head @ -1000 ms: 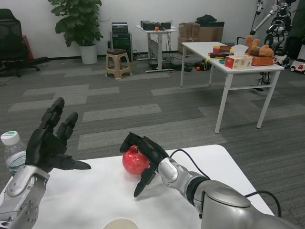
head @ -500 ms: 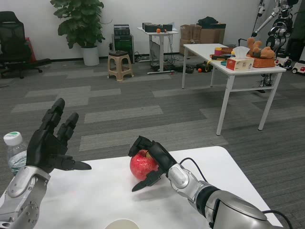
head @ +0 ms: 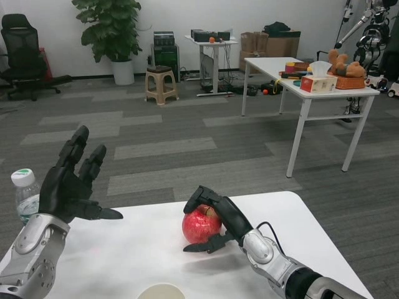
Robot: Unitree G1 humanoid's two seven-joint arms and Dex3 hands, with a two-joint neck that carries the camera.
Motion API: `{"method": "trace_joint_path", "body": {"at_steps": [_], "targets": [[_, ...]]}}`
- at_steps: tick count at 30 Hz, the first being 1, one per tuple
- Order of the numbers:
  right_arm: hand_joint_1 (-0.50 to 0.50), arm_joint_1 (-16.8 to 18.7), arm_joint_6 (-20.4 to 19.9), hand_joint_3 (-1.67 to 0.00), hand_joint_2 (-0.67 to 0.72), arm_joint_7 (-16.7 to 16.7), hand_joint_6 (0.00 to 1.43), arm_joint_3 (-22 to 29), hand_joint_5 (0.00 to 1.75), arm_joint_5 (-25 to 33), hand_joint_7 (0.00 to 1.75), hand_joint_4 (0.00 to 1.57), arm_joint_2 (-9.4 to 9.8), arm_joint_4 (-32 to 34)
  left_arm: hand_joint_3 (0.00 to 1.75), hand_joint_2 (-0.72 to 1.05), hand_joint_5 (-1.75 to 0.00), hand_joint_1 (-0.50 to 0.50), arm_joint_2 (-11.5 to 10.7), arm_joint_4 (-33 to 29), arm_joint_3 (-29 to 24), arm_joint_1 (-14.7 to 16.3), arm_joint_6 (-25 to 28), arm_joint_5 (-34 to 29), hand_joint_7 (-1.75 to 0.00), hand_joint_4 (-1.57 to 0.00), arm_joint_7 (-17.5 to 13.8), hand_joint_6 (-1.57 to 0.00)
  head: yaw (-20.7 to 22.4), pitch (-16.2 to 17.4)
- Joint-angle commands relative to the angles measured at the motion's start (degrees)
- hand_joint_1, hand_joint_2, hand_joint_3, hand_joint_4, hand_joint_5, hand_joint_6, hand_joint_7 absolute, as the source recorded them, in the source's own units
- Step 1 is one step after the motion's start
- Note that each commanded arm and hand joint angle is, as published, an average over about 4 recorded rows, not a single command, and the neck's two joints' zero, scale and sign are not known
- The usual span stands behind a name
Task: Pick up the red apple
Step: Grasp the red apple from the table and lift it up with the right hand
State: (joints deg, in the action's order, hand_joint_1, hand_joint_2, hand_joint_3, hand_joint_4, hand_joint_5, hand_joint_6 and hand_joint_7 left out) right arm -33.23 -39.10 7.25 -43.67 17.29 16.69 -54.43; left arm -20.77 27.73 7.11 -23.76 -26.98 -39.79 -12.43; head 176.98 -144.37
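right hand (head: pixel 219 219) is wrapped on the red apple (head: pixel 201 225): fingers curled over the top and far side, thumb under the near side, so it has a grip. apple sits mid-table on the white table (head: pixel 124 261), a bit right of centre; can't tell if it's off the surface yet, looks like it's at or just above it, shadow beneath with a gap

judgement: reach and grasp done, lift is what's left

left hand (head: pixel 70 187) is up over the table's left side, fingers spread, holding nothing, well apart from the apple

room: straight up is open, nothing overhead. far table edge is just beyond the apple, so lift vertical, don't drift forward. water bottle (head: pixel 26 194) stands at the left edge behind the left hand, well clear. rim of a white cup (head: pixel 159 291) at the near edge, near but not touching. right edge has bare table to spare
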Motion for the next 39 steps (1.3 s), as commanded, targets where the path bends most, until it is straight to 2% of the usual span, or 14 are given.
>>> {"method": "trace_joint_path", "body": {"at_steps": [1, 5, 8, 13, 20, 23, 29, 34, 39], "targets": [[-0.33, 7.9, 4.9, -0.65, -0.45, -4.2, 0.44, 1.6, 1.5, -4.4, 1.68, 0.02, 1.86, -1.4, 0.0, -0.02, -0.21, -0.5, 0.1, 0.0, -0.7, 0.2, 0.0, 0.1, 0.0, 0.0, 0.1, 0.0, -0.3, 0.0], [-0.35, 8.0, 5.9, -0.75, -0.48, -6.3, 0.33, 2.3, 1.41, -5.6, 1.68, 0.0, 1.86, -1.3, 0.0, -0.02, -0.21, -0.5, 0.3, 0.0, -0.6, -0.1, 0.0, 0.2, 0.0, 0.0, 0.1, 0.0, -0.3, 0.0], [-0.35, 7.7, 6.5, -0.85, -0.48, -7.8, 0.21, 2.3, 1.21, -6.0, 1.71, 0.0, 1.77, -1.4, 0.0, -0.02, -0.26, -0.5, 0.4, 0.0, -0.5, -0.1, 0.0, 0.2, 0.0, 0.0, 0.1, 0.0, -0.1, 0.1], [-0.38, 7.2, 6.8, -0.95, -0.54, -8.5, 0.12, 2.2, 0.95, -6.0, 1.68, 0.0, 1.64, -1.8, 0.0, -0.02, -0.21, -0.5, 0.5, 0.0, -0.5, -0.2, 0.0, 0.2, 0.0, 0.0, 0.1, 0.0, 0.0, 0.2], [-0.38, 6.5, 7.6, -0.95, -0.51, -9.8, 0.02, 2.0, 0.73, -6.0, 1.52, 0.0, 1.35, -2.7, 0.0, -0.02, -0.21, -0.5, 0.5, 0.0, -0.6, -0.2, 0.0, 0.2, 0.0, 0.0, 0.1, 0.0, 0.0, 0.4], [-0.38, 6.5, 7.6, -0.93, -0.48, -9.9, 0.0, 2.1, 0.68, -6.1, 1.41, 0.0, 1.33, -2.6, 0.0, -0.02, -0.21, -0.5, 0.5, 0.0, -0.6, -0.1, 0.0, 0.2, 0.0, 0.0, 0.1, 0.0, 0.0, 0.4], [-0.4, 6.6, 8.9, -0.89, -0.48, -10.2, 0.0, 2.4, 0.68, -8.6, 1.36, 0.0, 1.5, -1.4, 0.0, -0.02, -0.21, -0.5, 0.5, -0.1, -0.7, 0.1, 0.0, 0.2, 0.0, 0.0, 0.1, 0.0, 0.2, 0.3], [-0.42, 6.6, 9.8, -0.79, -0.43, -10.9, 0.0, 2.4, 0.65, -9.1, 1.03, 0.0, 1.5, -1.4, 0.0, -0.02, -0.21, -0.5, 0.5, -0.8, -0.8, 0.4, -0.1, 0.2, 0.0, 0.0, 0.1, 0.0, 0.2, 0.4], [-0.42, 6.4, 10.8, -0.79, -0.41, -11.7, 0.0, 2.4, 0.58, -10.1, 0.86, 0.0, 1.48, -1.4, 0.0, -0.02, -0.23, -0.5, 0.5, -1.1, -1.0, 0.7, -0.1, 0.2, 0.0, 0.0, 0.1, 0.0, 0.3, 0.4]]}}
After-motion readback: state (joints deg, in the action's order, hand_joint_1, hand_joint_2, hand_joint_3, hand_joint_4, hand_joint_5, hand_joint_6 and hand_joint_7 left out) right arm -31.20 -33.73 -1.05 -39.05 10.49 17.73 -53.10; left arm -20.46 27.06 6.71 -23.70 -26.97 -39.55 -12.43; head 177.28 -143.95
